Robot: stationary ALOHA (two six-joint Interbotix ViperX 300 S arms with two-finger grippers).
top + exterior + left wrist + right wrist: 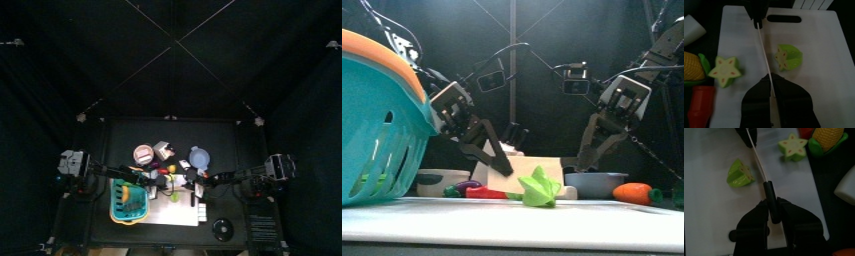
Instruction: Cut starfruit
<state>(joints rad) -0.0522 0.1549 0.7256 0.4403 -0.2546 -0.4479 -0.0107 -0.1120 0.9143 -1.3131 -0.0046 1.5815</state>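
Note:
The starfruit lies in two pieces on the white cutting board [821,95]: a star-faced slice [723,71] and a green end piece [788,57]. A knife blade [763,50] runs edge-on between them. My right gripper [769,203] is shut on the knife's black handle [767,190], and the blade [756,158] stretches away between the end piece [739,173] and the star slice [793,147]. My left gripper [769,82] is closed around the blade's other end. In the front view one starfruit piece [540,188] stands on the board, below both arms.
A teal basket with a yellow rim [389,120] fills the front left. Corn [689,65] and a red vegetable [701,105] lie just off the board's edge, near a white cup [692,27]. A grey bowl [596,184] and an orange vegetable [633,193] sit at the right.

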